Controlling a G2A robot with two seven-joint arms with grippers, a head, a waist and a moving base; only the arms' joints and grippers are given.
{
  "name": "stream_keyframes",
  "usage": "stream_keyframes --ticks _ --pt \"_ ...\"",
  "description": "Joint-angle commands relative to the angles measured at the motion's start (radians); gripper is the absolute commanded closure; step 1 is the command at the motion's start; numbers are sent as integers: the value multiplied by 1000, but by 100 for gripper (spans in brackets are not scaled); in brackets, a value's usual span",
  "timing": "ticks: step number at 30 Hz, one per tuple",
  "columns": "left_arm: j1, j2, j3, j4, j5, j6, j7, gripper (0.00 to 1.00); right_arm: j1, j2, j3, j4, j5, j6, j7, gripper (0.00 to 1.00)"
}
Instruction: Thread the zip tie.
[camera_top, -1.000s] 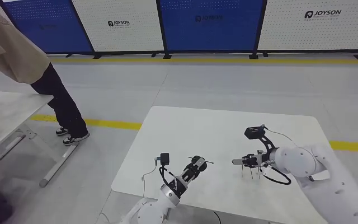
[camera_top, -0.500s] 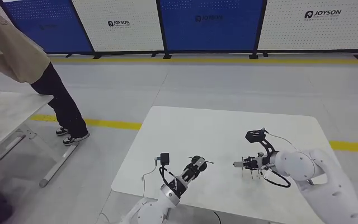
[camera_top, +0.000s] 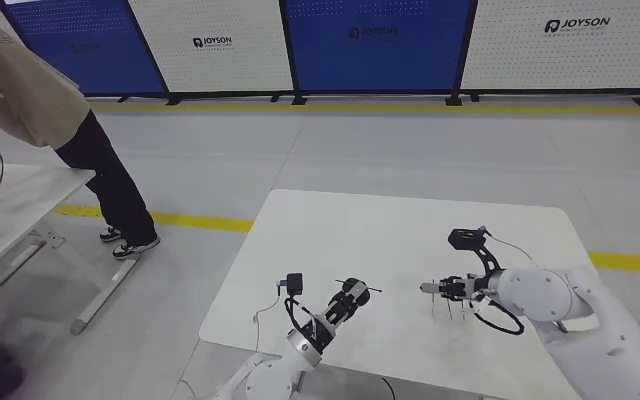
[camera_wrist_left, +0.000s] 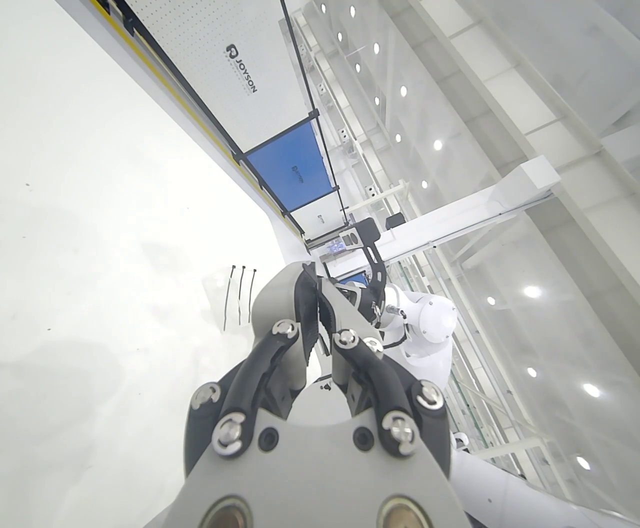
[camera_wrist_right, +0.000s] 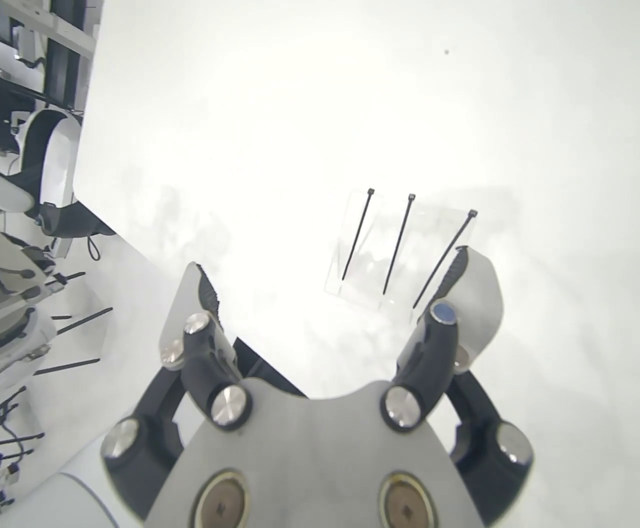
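Three black zip ties (camera_wrist_right: 398, 245) lie side by side on a clear sheet (camera_wrist_right: 370, 290) on the white table (camera_top: 400, 230); they also show in the top view as zip ties (camera_top: 447, 308) and in the left wrist view as zip ties (camera_wrist_left: 240, 295). My right gripper (camera_wrist_right: 332, 270) hovers open well above their tail ends, one finger in line with the outermost tie; from above, the right gripper (camera_top: 440, 288) sits over them. My left gripper (camera_top: 355, 290) is near the table's front left, shut on a thin black zip tie (camera_top: 362, 287) lying crosswise; its pads (camera_wrist_left: 307, 305) are pressed together.
The table's front edge (camera_top: 230, 340) runs close to the left arm. Bare tabletop stretches between the two arms and toward the back. A second table (camera_top: 30, 190) stands across the floor at far left.
The right arm has shifted slightly to the right over the three zip ties, gripper still open. The left arm has not moved.
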Motion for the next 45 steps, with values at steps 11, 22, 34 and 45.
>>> stream_keyframes --ticks 11,22,34,45 --pt "0 0 0 0 0 0 0 100 -14 0 2 4 -55 46 -63 0" --pt "0 0 0 0 0 0 0 100 -17 -2 -23 -91 -237 74 -69 0" --pt "0 0 0 0 0 0 0 100 -7 -7 -24 -34 -176 -52 0 0" --pt "0 0 0 0 0 0 0 100 50 -36 -79 35 -197 26 34 21"
